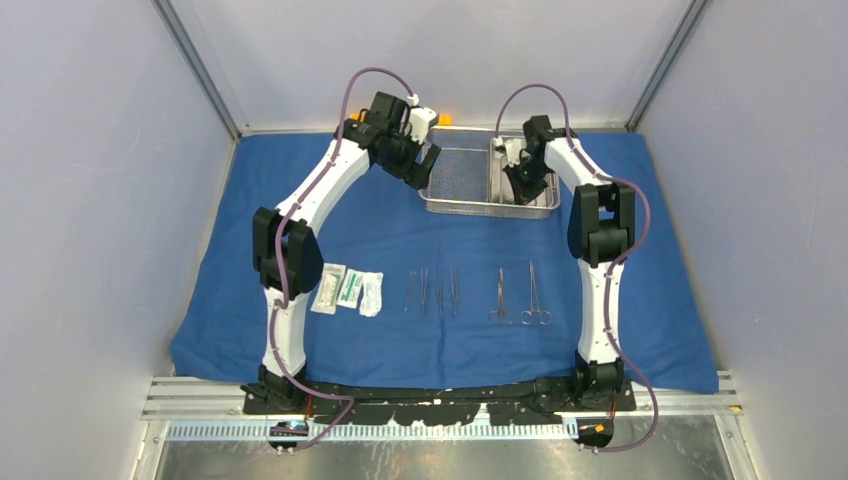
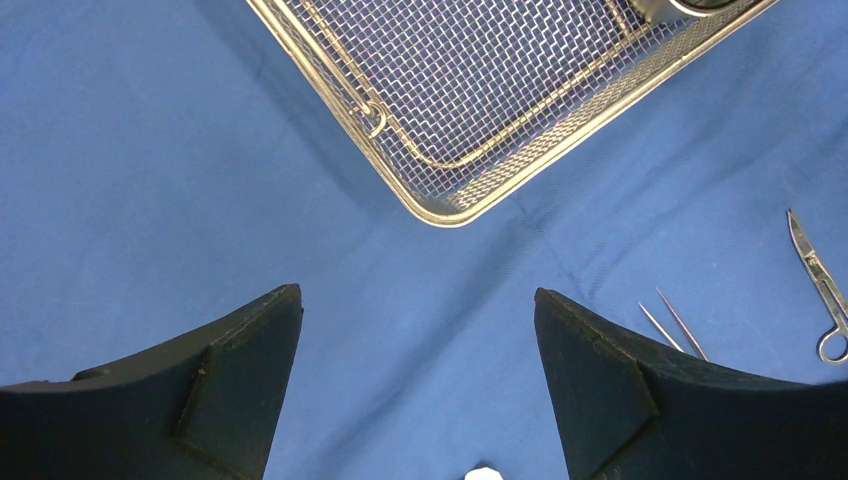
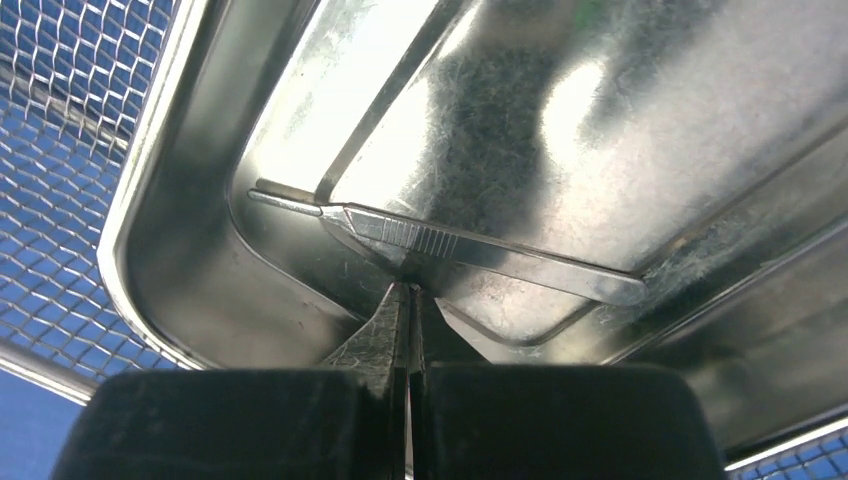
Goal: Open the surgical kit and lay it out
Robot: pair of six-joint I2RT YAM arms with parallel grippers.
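Blue cloth wrap (image 1: 450, 250) lay flat. Left gripper (image 2: 418, 300) stood spread, empty, beside mesh basket (image 2: 450, 60). Right gripper (image 3: 405, 290) was clenched, tips against steel handle (image 3: 450, 245) in tray (image 3: 600, 100).

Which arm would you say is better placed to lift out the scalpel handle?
Right: the right gripper is at the scalpel handle in the steel tray; the left gripper hangs open over blue cloth.

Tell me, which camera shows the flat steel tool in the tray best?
The right wrist view: the tool lies large across the tray, just beyond the shut fingers. In the top view the right arm covers that spot, hiding it. The left wrist view shows the basket's corner, not the tool.
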